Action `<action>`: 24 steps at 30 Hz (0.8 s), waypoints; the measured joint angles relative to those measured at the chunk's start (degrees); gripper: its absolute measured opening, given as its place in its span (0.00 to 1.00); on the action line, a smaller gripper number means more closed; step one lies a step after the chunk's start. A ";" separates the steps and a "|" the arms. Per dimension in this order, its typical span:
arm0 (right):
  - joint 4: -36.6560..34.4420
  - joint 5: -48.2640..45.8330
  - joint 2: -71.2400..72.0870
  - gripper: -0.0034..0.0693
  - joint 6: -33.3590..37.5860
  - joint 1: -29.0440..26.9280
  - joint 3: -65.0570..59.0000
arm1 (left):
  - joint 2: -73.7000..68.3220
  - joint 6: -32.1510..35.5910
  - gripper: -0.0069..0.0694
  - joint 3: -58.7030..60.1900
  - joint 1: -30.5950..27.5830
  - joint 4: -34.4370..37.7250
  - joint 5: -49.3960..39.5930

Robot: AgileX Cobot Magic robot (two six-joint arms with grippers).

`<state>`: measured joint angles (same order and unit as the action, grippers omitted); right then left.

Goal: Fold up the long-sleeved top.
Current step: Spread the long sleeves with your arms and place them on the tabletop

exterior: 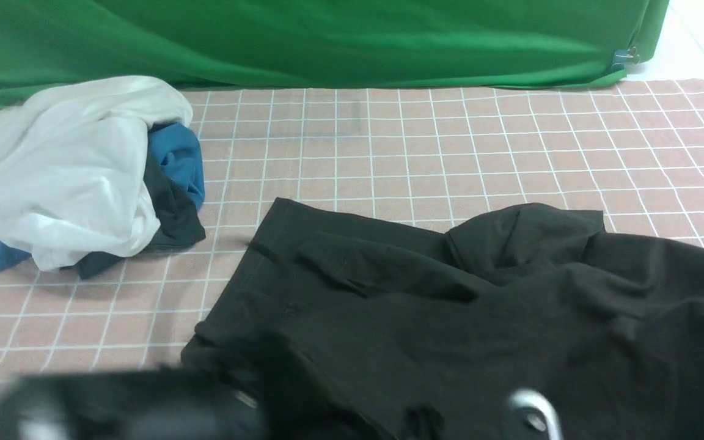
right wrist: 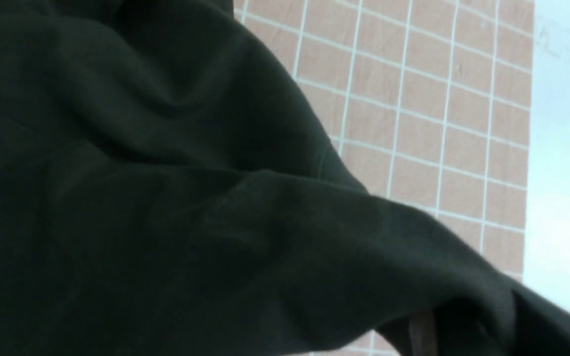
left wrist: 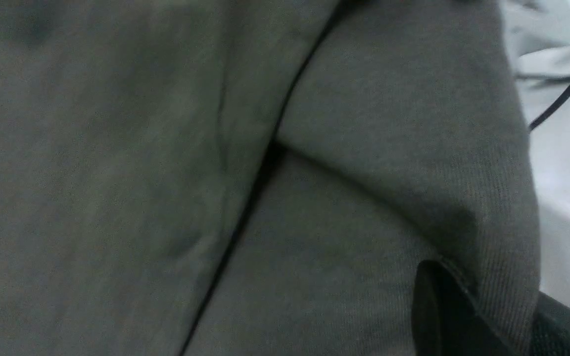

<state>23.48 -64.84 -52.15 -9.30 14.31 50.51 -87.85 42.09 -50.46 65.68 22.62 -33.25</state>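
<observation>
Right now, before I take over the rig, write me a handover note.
Left gripper: shut on an edge of the long-sleeved top.
Right gripper: jaws hidden by cloth, apparently gripping the top too.
Top: rumpled on the checked tablecloth, near edge raised; white garment pile at far left, apart.
Done: near edge grasped.
To do: no neat fold shows yet.
</observation>
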 joint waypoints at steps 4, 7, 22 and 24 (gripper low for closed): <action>-0.96 0.82 0.00 0.18 -0.07 0.00 -0.08 | -3.81 0.00 0.27 -0.87 1.57 0.85 1.67; -1.25 1.00 0.00 0.18 -0.07 0.00 -0.08 | -3.93 0.61 0.44 -1.35 1.60 -0.13 1.32; -2.15 1.57 0.00 0.19 -0.02 0.00 -0.08 | 20.55 -2.28 0.62 6.50 -6.22 -15.25 -21.22; -3.11 2.40 0.00 0.19 -0.02 0.00 -0.08 | 23.31 0.35 0.48 11.86 -12.24 -15.33 -21.03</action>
<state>20.37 -62.44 -52.15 -9.31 14.31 50.43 -64.54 42.44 -38.60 53.44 7.29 -54.28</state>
